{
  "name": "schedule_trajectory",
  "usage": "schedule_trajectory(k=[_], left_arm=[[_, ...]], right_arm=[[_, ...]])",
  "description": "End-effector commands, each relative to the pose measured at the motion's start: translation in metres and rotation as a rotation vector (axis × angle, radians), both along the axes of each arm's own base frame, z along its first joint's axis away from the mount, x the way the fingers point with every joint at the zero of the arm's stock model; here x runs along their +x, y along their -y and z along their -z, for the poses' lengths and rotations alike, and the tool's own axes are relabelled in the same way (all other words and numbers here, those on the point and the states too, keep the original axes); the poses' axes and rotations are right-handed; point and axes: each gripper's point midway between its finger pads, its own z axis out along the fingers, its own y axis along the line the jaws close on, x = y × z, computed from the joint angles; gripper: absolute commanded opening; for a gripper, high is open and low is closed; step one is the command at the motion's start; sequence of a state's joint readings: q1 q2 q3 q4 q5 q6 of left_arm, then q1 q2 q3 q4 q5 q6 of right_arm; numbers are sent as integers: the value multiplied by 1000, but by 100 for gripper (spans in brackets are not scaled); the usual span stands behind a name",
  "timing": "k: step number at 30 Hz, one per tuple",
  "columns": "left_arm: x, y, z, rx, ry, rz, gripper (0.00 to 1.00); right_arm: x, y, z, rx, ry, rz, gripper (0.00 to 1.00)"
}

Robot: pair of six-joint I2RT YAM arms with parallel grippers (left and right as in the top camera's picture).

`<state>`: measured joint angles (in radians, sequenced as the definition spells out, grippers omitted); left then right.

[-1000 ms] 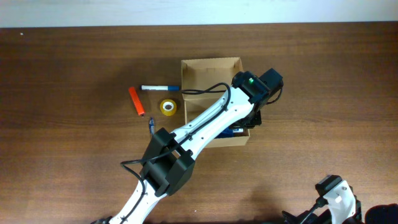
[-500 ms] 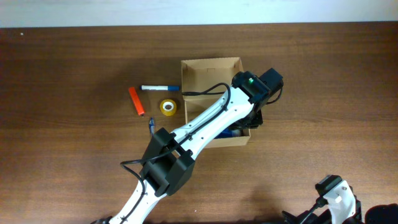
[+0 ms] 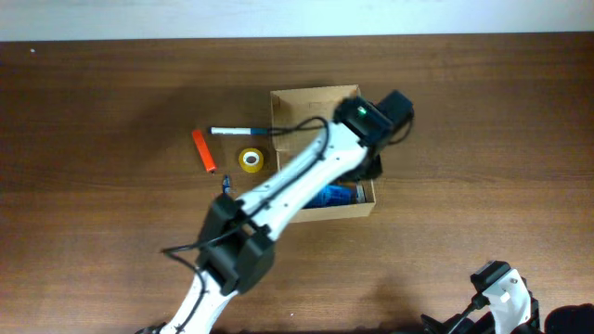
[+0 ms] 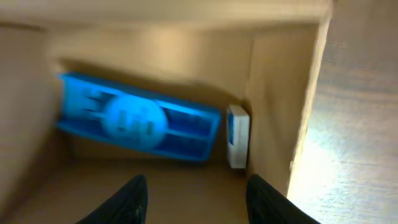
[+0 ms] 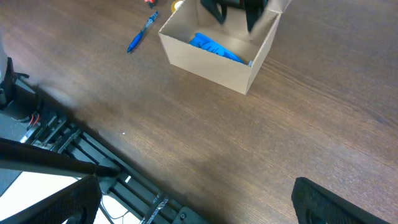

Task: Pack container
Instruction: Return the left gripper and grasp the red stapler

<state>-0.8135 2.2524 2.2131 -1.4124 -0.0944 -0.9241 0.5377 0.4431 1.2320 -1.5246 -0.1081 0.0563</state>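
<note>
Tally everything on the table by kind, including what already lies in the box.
Cardboard box: 1
Pens and markers: 3 (orange marker, white-and-blue marker, blue pen)
Tape roll: 1
Blue pack in the box: 1
Small white-and-blue item in the box: 1
Total: 7

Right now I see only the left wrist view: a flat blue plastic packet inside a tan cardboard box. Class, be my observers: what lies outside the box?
Observer: A yellow tape roll lies just left of the tan cardboard box in the overhead view.
Operator: Any pens?
Observer: Three: a blue-capped white marker, an orange marker and a blue pen, all left of the box.
Operator: Where is the right arm?
Observer: The right arm sits low at the near right, well away from the box.
</note>
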Motion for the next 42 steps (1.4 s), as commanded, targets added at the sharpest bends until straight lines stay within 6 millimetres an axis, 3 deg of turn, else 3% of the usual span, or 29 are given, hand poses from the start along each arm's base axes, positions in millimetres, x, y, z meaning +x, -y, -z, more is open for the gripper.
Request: schedule_trajectory(k=[1,5,7,10,15,20,25,28,33,39,42], left_arm=[[17,-33,-58,-28,128,-65,55],[29,-69,-93,-39,196,-139,63],[34,-90,-110,-45,229,-183,75],[41,-124,-123,-24,249,-252,100],[53,-167,-122,-2,229,-384,100],[45,-244,-114,129,177,-725,100],[43,-280,-86,192,93,-812,100],[51,-280,-60,136,46,-817,99],[86,-277,-23,105,108,-572,100],[84,-288,36,78,60,-525,100],[81,-293,53,62,50,-542,100]], right_arm=[[2,0,0,-1,-8,9,99],[2,0,0,-1,-8,9,99],[2,0,0,-1,-8,9,99],[2,0,0,-1,-8,9,99],[2,0,0,-1,-8,9,99],[2,0,0,-1,-8,9,99],[2,0,0,-1,-8,9,99],[2,0,0,-1,-8,9,99],[2,0,0,-1,-8,9,99],[2,0,0,-1,-8,9,99],[2,0,0,-1,-8,9,99]])
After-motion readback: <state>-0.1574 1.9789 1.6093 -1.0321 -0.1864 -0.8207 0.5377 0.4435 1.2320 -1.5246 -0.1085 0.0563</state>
